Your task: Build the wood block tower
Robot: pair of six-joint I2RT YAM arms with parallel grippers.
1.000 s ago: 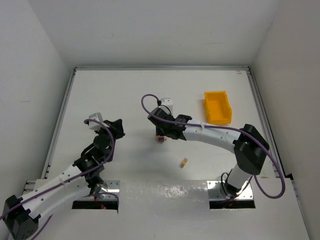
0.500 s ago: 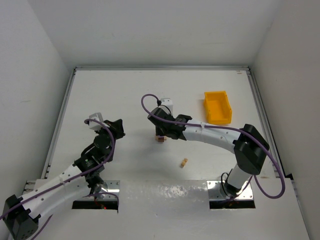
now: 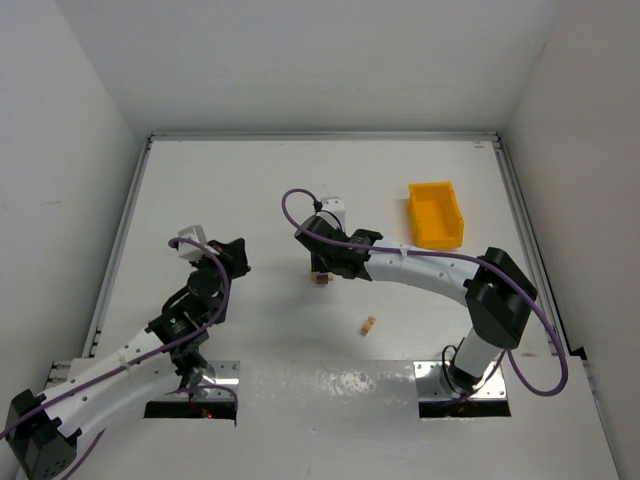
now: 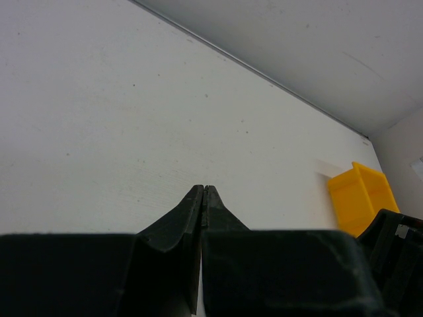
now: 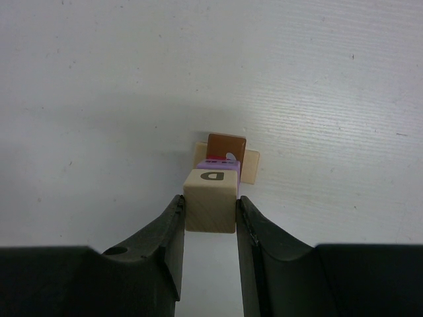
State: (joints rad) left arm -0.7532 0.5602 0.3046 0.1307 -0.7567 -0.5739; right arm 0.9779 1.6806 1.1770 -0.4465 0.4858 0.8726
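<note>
Right gripper [image 5: 210, 199] is clamped on the pale D block [image 5: 210, 210], one finger flat on each side. That's the right wrist view. Just past it sit the purple block [image 5: 213, 164], the brown block [image 5: 226, 145] and a tan base block [image 5: 251, 166], all bunched up and touching. Can't tell if the D block is seated on the purple one or hanging just over it. If it were me, I'd square it over the purple one, ease straight down, then let go slowly so neither finger drags it sideways.

The top view loses all that. The wood block tower [image 3: 321, 281] is just a speck mid-table under the wrist. It does show a loose tan block [image 3: 368, 325] nearer the arm bases, the yellow bin [image 3: 436, 214] far right, and the left gripper [image 3: 236, 254] well off to the left.

Left wrist view: its fingers are pinched together on nothing. Only bare table [image 4: 99, 132], the walls, the bin and a black bit of the right arm.
</note>
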